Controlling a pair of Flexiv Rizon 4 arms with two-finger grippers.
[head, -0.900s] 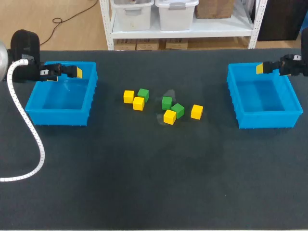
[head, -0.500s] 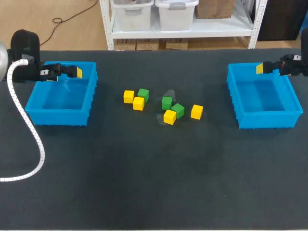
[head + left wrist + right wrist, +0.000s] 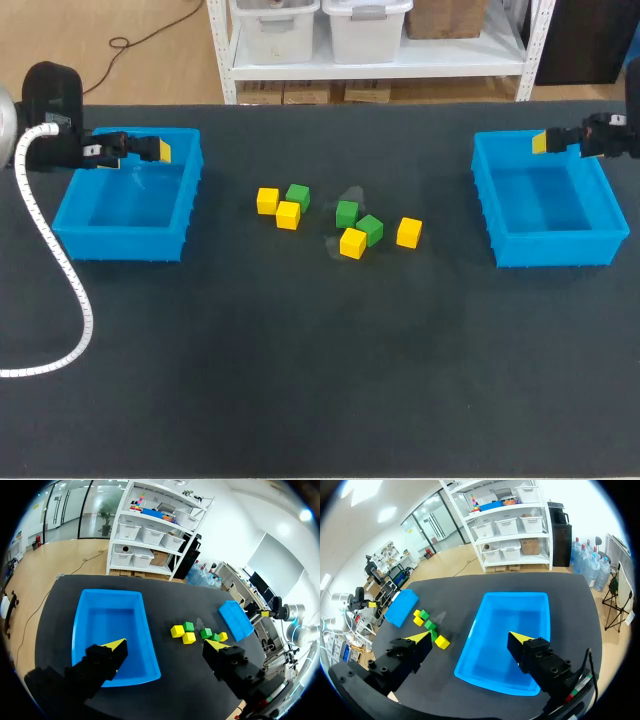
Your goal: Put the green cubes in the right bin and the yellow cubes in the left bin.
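Green cube (image 3: 298, 195) crowds yellow neighbour (image 3: 288, 214) — my left pincer (image 3: 166, 645), right pincer (image 3: 470, 637) both agape, empty; I'd take outlying yellow cube (image 3: 408, 232) first, straight down.

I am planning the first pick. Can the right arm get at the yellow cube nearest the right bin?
Probably yes. The right gripper hangs open over the right bin, and that yellow cube stands alone with nothing over it.

Left arm (image 3: 50, 100): black housing, with a white ribbed cable conduit (image 3: 88, 320) coming off it. Left gripper (image 3: 165, 647) and right gripper (image 3: 470, 637): blocky black fingers, yellow wedge tips.
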